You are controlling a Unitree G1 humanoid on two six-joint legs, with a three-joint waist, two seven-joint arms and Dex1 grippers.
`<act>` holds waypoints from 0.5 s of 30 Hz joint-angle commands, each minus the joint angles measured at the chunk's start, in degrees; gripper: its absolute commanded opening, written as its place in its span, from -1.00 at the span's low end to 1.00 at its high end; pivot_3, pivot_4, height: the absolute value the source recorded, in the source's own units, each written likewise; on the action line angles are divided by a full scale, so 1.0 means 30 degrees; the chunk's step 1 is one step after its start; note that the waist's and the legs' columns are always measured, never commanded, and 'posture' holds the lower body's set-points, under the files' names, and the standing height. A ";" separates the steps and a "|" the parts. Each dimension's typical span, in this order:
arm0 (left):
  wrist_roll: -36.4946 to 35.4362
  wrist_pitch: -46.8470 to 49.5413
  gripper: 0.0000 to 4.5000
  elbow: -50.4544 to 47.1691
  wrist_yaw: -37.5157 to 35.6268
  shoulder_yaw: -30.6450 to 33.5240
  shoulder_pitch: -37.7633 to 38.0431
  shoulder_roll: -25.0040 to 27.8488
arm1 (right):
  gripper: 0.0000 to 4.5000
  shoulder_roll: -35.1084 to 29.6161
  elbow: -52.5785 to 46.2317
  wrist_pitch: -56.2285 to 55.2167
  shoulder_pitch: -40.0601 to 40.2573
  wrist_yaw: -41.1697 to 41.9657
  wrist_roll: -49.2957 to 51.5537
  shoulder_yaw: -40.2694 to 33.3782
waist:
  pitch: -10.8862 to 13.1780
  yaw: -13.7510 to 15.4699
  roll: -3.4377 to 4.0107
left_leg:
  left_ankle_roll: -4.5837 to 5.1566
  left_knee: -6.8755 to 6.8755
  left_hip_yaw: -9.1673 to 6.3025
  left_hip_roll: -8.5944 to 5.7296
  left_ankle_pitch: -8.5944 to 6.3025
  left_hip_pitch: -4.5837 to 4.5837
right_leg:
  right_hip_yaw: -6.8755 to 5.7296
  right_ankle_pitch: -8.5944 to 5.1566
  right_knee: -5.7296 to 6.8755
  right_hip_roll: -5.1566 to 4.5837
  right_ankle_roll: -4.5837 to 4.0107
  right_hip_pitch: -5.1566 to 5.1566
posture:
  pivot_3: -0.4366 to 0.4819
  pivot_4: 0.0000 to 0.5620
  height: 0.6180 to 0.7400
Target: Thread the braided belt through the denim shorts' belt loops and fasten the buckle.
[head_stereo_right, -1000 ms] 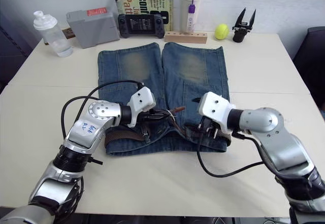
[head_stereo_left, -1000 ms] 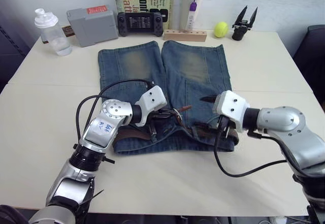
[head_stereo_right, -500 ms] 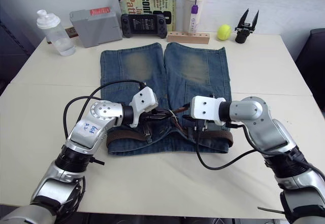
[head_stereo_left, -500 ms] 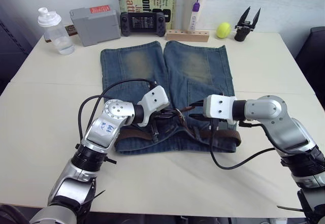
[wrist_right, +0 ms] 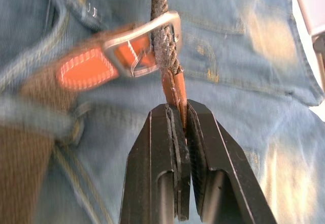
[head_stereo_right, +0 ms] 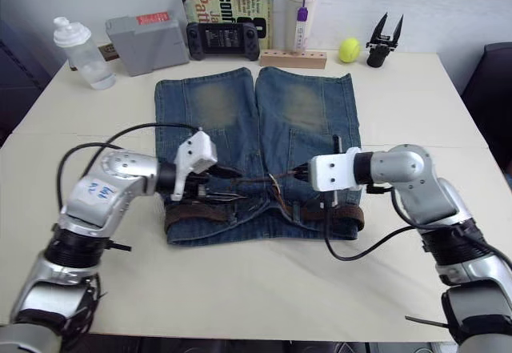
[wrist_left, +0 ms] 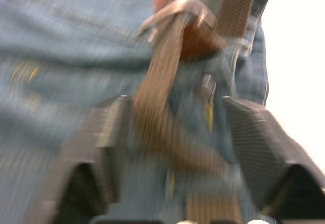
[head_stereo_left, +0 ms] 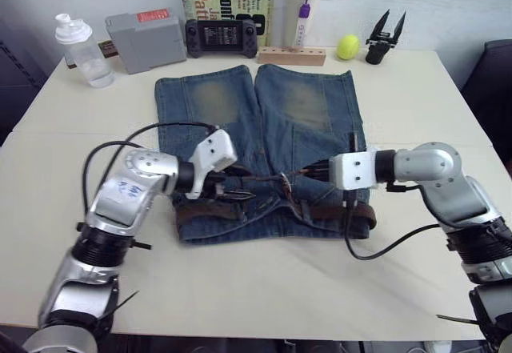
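Cream rectangular table point(head_stereo_left: 416, 97), seam across its middle, pushed against a plain white wall point(head_stereo_left: 448, 1). Dark chair edge point(head_stereo_left: 494, 73) at the table's right side. Dark floor strip point(head_stereo_left: 16, 73) at left. Even, soft light.

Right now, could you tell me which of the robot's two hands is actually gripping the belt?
The right hand, shut on the braided belt tip just past the buckle. The left hand is open, straddling the strap.

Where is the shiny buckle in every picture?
Left eye view: the buckle is small, at the middle of the denim shorts' waistband, between both arms.
Right eye view: same spot.
Left wrist view: ahead of the open left tool, at.
Right wrist view: just past the right tool, at.
Shared landmark: the braided belt passing through it.
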 commanded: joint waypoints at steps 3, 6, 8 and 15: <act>-0.2081 0.0663 0.99 -0.0867 -0.0682 0.1517 -0.0473 0.0331 | -1.00 -0.1082 0.1218 -0.1524 -0.1244 0.0860 0.0672 -0.1659 | 0.0000 -0.0007 0.0000 | 0.0005 0.0018 -0.0013 -0.0004 -0.0003 -0.0003 | 0.0000 0.0000 -0.0010 -0.0015 0.0000 0.0016 | -0.05 -0.47 0.30; -0.2485 0.0641 0.99 -0.0903 0.0039 0.1699 -0.0893 -0.0242 | -1.00 -0.1105 0.1185 -0.1610 -0.2125 0.1223 0.0616 -0.1683 | 0.0001 -0.0016 0.0002 | 0.0004 0.0022 -0.0021 0.0008 -0.0003 0.0000 | -0.0002 0.0000 -0.0007 -0.0012 0.0000 0.0025 | -0.05 -0.47 0.30; -0.2252 0.0255 0.99 -0.0827 0.1107 0.1517 -0.1321 -0.1161 | -1.00 -0.0742 0.0502 -0.0579 -0.2801 0.1521 0.0848 -0.1424 | 0.0003 -0.0015 0.0005 | 0.0004 0.0025 -0.0021 0.0009 -0.0003 0.0001 | -0.0002 0.0000 -0.0002 -0.0011 0.0000 0.0023 | -0.05 -0.47 0.30; -0.0517 -0.1508 0.99 0.0295 0.5723 0.0672 -0.2582 -0.5171 | -1.00 0.0157 -0.1855 0.3698 -0.3695 0.2343 0.1128 -0.0683 | 0.0002 0.0027 0.0006 | 0.0005 0.0028 -0.0048 0.0006 -0.0003 -0.0009 | -0.0035 0.0002 0.0037 -0.0008 0.0002 0.0050 | -0.05 -0.47 0.30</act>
